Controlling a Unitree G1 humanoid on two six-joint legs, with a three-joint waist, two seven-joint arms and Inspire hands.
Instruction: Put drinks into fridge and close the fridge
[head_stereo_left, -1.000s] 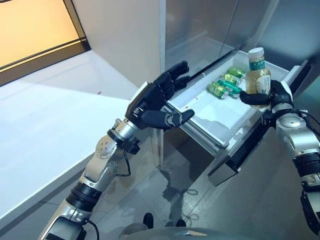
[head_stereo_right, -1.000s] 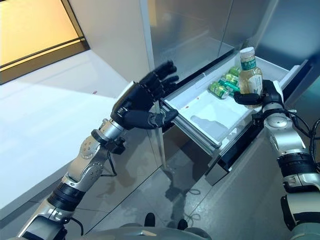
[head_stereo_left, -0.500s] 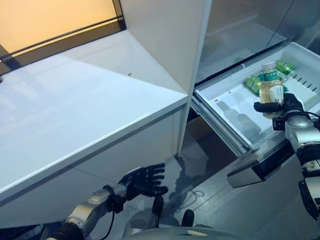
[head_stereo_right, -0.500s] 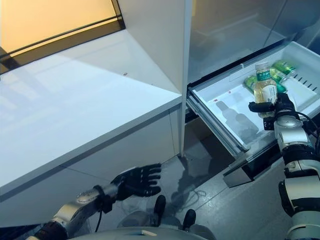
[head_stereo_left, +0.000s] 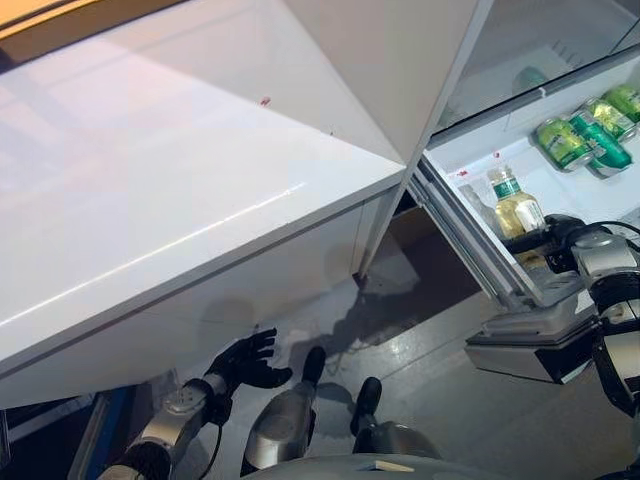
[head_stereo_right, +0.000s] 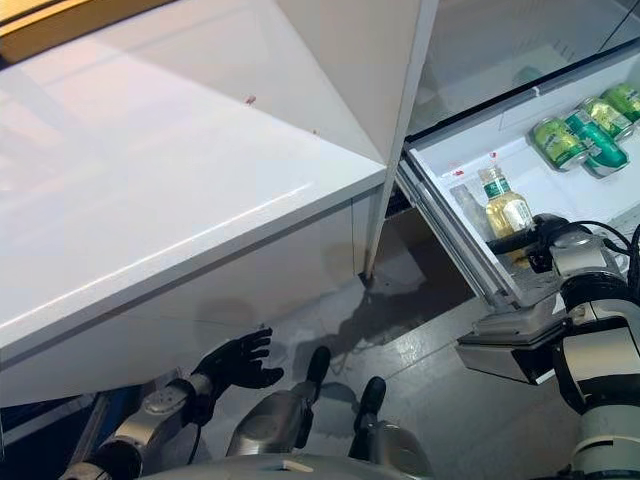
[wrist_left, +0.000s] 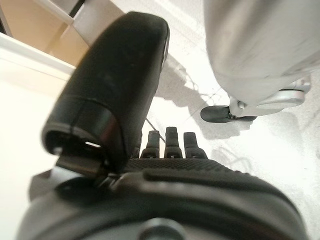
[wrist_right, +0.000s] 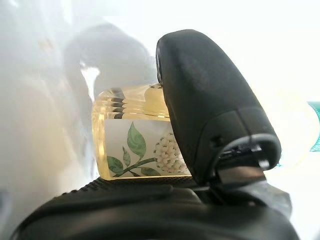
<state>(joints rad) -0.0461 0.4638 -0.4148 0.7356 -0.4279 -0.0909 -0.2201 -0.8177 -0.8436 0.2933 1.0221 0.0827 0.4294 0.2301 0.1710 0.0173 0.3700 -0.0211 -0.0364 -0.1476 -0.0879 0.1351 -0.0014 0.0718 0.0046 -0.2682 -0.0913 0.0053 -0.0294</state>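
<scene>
My right hand (head_stereo_left: 562, 238) is shut on a clear bottle of yellow drink with a white cap (head_stereo_left: 515, 207), holding it tilted over low inside the open white fridge drawer (head_stereo_left: 470, 170). The right wrist view shows the thumb (wrist_right: 210, 115) curled across the bottle's label (wrist_right: 130, 150). Green cans (head_stereo_left: 585, 140) lie at the far end of the drawer. My left hand (head_stereo_left: 243, 362) hangs low beside the white counter, above the floor, with its fingers (wrist_left: 167, 142) straight and holding nothing.
A white counter (head_stereo_left: 180, 200) fills the left side, with a white cabinet wall (head_stereo_left: 400, 60) next to the fridge. The drawer's steel front (head_stereo_left: 530, 340) sticks out over the grey floor (head_stereo_left: 430, 330).
The camera has tilted down and moved. My right hand has lowered the bottle into the drawer. My left hand has dropped from the drawer edge to below the counter.
</scene>
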